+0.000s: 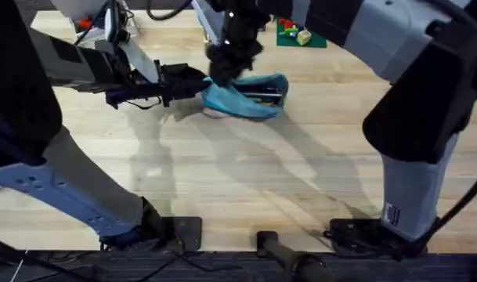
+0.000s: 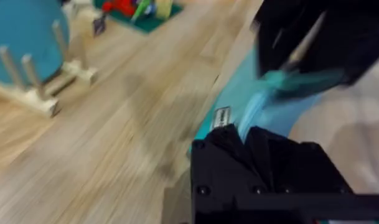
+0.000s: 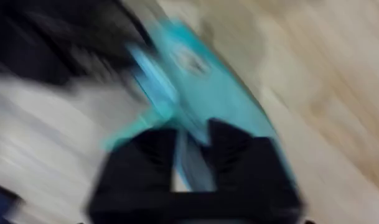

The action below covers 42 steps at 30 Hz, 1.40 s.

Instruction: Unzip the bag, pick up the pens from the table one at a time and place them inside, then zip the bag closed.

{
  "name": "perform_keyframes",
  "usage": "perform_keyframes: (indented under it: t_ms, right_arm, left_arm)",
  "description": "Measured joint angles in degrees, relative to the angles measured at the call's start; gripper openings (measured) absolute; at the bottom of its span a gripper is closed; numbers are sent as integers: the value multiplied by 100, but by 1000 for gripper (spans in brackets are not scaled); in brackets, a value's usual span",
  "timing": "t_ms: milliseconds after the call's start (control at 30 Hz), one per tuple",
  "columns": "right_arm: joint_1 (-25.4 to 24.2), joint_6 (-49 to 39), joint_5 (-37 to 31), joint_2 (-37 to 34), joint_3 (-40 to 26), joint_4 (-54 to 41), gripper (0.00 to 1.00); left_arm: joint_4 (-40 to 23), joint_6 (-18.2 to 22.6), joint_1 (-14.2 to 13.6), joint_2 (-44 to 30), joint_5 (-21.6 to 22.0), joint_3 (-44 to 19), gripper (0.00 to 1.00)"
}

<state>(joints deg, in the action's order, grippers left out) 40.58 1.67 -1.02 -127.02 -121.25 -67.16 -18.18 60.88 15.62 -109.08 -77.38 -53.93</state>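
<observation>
The bag (image 1: 250, 95) is seen lying on the surface (image 1: 246, 172), toward twelve o'clock in the overhead view, with a dark slim pen (image 1: 263, 95) visible in its opening. Its nine-o'clock end is clamped by the left pincer (image 1: 200, 84), reached in from nine o'clock. The right pincer (image 1: 226, 72) is lowered onto the bag's upper edge from twelve o'clock, its fingers (image 3: 233, 149) opening around the blue fabric.

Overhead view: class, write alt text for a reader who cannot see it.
Two robot arms meet over a light blue bag lying on a wooden table. The left gripper is at its left end and the right gripper is above it.
</observation>
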Motion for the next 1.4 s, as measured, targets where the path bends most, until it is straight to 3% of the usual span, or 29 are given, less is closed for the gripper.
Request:
perform_keyframes:
  t_ms: [167, 200, 700, 933, 1400]
  right_arm:
    - [-303, -28, -966, 132, 8, -874, 924]
    - [-368, -42, -1087, 142, 8, -932, 977]
    - [-378, 193, -1592, 155, -70, -1045, 997]
    - [-378, 356, -1630, 155, -1006, -1068, 997]
    - [-557, 801, -1141, 161, -2045, -1504, 996]
  left_arm:
    - [46, -3, 163, -9, 172, 0, 42]
    - [51, -4, 186, -9, 181, 0, 42]
    - [64, -2, 205, -9, 217, 0, 42]
    - [64, -2, 205, -9, 218, 0, 42]
    - [64, -2, 205, -9, 218, 0, 42]
